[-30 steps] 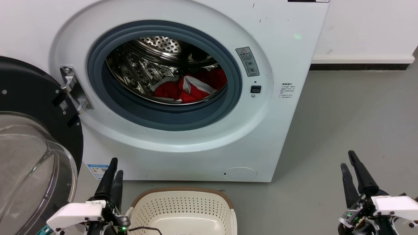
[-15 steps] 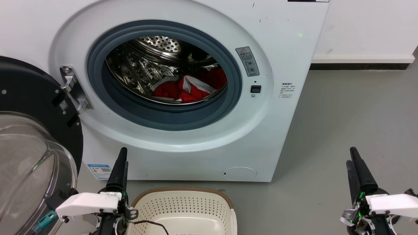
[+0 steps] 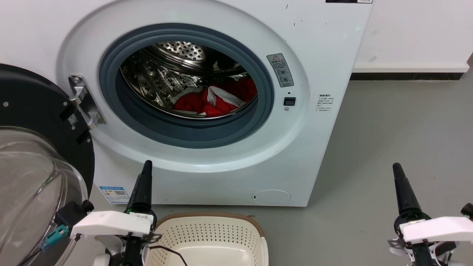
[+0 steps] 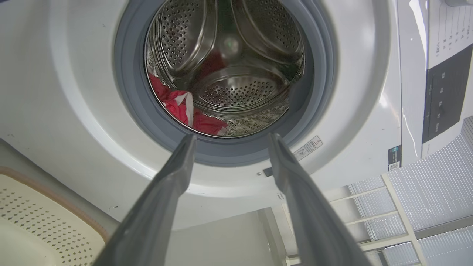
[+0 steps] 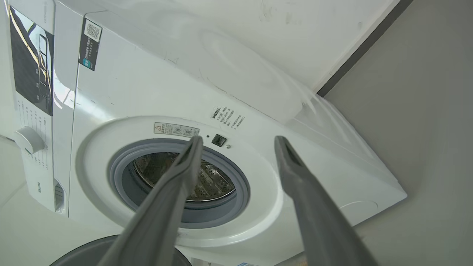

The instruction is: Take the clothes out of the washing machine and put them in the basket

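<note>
Since the frames of a second and half a second ago, the left gripper (image 3: 147,165) has risen and come nearer the washing machine (image 3: 325,55), so that its tip now overlaps the lower edge of the white front. The right gripper (image 3: 396,167) has turned until it reads as one dark spike over the grey floor (image 3: 388,122). Seen edge-on from the head, neither gripper reveals its gap. The left wrist view settles this: its two fingers (image 4: 162,199) stand spread wide, empty, pointing at the lower arc of the grey ring (image 3: 184,137). The right wrist view gives the same for that arm, its fingers (image 5: 314,207) held well apart and holding nothing. The clothes (image 3: 216,99), red with a white band, lie in a heap on the bottom of the steel drum (image 3: 159,75), toward its right side in the head view. The left wrist view places them at the drum's lower left and adds the perforated back wall and raised paddles. The right wrist view, slanted, adds the side of the machine and a round dial (image 5: 27,140) on the control panel. The door (image 3: 33,107) hangs open at the left, black frame above the glass bowl. The basket (image 3: 210,215) stands on the floor just before the machine, beside the left gripper and well apart from the right one.
</note>
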